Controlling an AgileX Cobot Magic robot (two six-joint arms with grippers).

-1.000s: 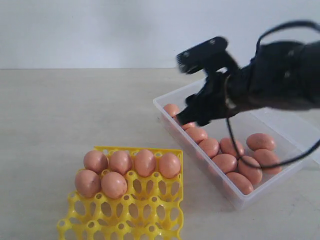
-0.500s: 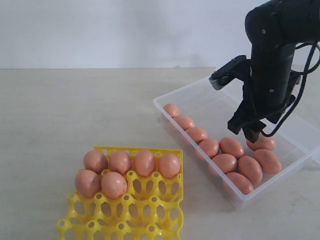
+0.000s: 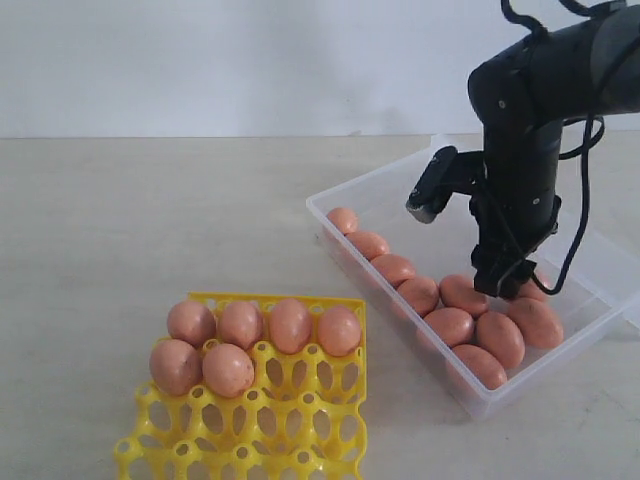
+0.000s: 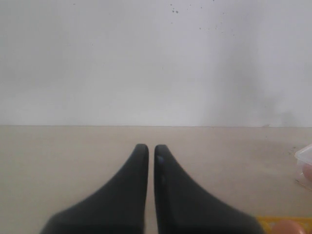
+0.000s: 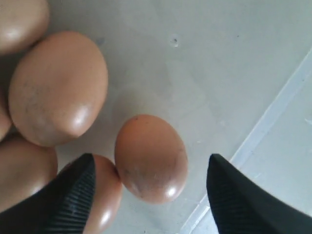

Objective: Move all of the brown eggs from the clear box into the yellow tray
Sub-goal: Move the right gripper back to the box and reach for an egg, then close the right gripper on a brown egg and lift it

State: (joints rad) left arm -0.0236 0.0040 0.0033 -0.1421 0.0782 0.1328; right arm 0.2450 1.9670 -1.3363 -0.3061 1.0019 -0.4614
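Lying loose on the floor of the clear box (image 3: 400,215), the remaining brown eggs (image 3: 449,325) bunch along its near long wall and toward its near right corner. That leaves the far side bare, probably because loose eggs roll together. One egg (image 5: 151,141) sits at the edge of this cluster beside the base of a box wall, just beside a neighbour on one side and with open floor on the other. That makes it an easy one to straddle.

The right gripper (image 3: 500,285) points down into the box over this egg. Its ribbed fingers (image 5: 73,195) are spread wide, one on either side, with clear space between each pad and the shell. It holds nothing and touches nothing that I can see.

The yellow tray (image 3: 290,420) sits near the front edge of the tabletop (image 3: 150,220), close beside the box, to its left. Four eggs fill its far row and two more sit at the left end of the next row, so filling appears to run row by row.

The left gripper (image 4: 151,148) hangs over bare tabletop, its fingers drawn together to a slit and empty.
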